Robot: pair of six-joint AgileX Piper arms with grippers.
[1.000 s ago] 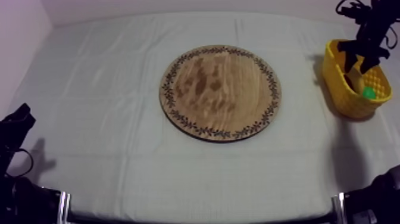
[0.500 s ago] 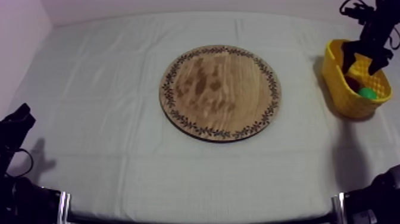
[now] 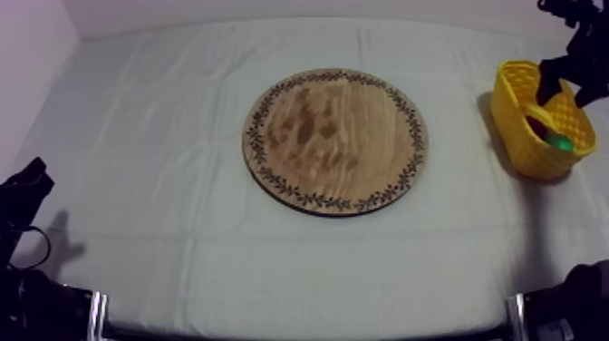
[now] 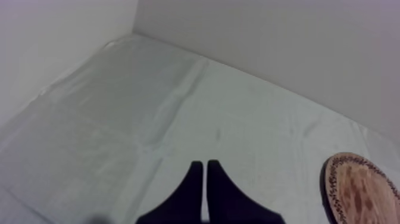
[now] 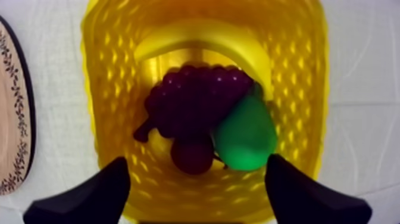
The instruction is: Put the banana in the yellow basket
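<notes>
Just changed: the right arm point(image 3: 594, 68) has lifted off the basket point(image 3: 507, 100) at the far right. 1 second ago its jaws were down inside; now they hang above the rim.
Meaning: the release looks done, and the task seems finished apart from the retreat.
Banana point(image 5: 202, 39): a smooth yellow curve against the basket's far wall, behind the grapes point(image 5: 193, 98); I take that for it.
Board point(image 3: 335, 141): bare at the middle of the tabletop point(image 3: 154, 154), as it was 1 second ago.
Right jaws: apart, nothing between them, straight over the basket.
Left jaws: together in a narrow wedge, low at the near left over bare cloth.
Right wrist view adds: the basket's contents, namely grapes, pear point(image 5: 247, 134) and small red fruit point(image 5: 191, 156). From above these are little more than a green spot.
Top view adds: where both arms stand, and the whole board with nothing on it.
</notes>
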